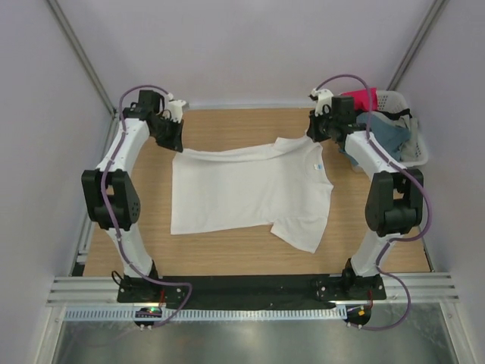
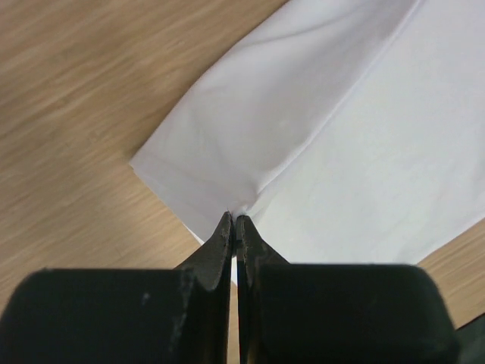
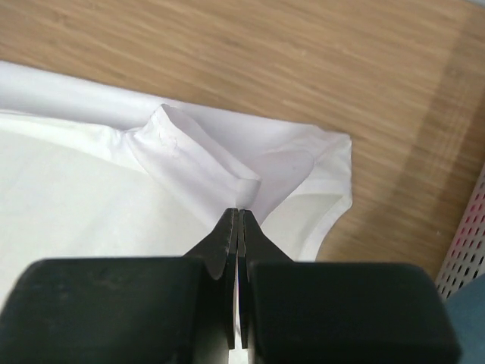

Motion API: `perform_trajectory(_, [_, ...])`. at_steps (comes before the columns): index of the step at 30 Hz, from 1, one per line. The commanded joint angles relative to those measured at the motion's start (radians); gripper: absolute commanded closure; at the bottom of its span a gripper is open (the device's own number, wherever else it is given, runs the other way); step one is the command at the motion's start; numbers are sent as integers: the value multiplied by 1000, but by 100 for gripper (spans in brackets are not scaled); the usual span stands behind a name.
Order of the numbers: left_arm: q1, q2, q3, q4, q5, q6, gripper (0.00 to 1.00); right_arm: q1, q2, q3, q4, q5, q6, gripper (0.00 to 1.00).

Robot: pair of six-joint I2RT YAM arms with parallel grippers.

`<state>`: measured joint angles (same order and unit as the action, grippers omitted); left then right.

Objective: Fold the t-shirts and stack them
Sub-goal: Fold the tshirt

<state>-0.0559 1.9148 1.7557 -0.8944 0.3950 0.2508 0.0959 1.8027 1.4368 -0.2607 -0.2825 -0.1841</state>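
Note:
A white t-shirt (image 1: pixel 242 189) lies spread on the wooden table, its collar with a small blue label (image 1: pixel 317 165) toward the right. My left gripper (image 1: pixel 176 145) is shut on the shirt's far-left hem corner, and the left wrist view shows the cloth (image 2: pixel 364 136) pinched at the jaw tips (image 2: pixel 235 220). At the far right edge of the shirt my right gripper (image 1: pixel 314 136) is shut on a fold near the sleeve. In the right wrist view that fold (image 3: pixel 204 163) runs up from the jaw tips (image 3: pixel 239 212). A slate blue t-shirt (image 1: pixel 386 133) and a red-pink one (image 1: pixel 360 98) lie in the basket.
A white slotted basket (image 1: pixel 419 152) stands at the far right corner of the table, just behind my right arm; its wall (image 3: pixel 466 250) shows at the edge of the right wrist view. Bare wood (image 1: pixel 250 125) runs along the far edge.

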Motion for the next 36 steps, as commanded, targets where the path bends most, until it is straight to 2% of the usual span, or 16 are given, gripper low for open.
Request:
perform_trajectory(1, [13, -117, -54, 46, -15, 12, 100, -5, -111, -56, 23, -15, -21, 99])
perform_trajectory(15, [27, -25, -71, -38, -41, 42, 100, -5, -203, -185, -15, -35, -38, 99])
perform_trajectory(30, [34, 13, -168, -89, -35, 31, 100, -4, -241, -280, -81, -75, -41, 99])
perform_trajectory(31, [34, 21, -168, -93, -39, 30, 96, -5, -240, -282, -89, -76, -43, 98])
perform_trajectory(32, [34, 27, -165, -101, -47, 18, 93, -5, -238, -282, -98, -78, -48, 89])
perform_trajectory(33, [34, 35, -162, -118, -60, 15, 83, -5, -232, -268, -113, -83, -61, 81])
perform_trajectory(35, [36, 29, -165, -135, -65, 8, 74, -4, -227, -227, -161, -86, -77, 64])
perform_trajectory(36, [36, 1, -176, -143, -52, 10, 65, -5, -232, -214, -172, -83, -86, 61])
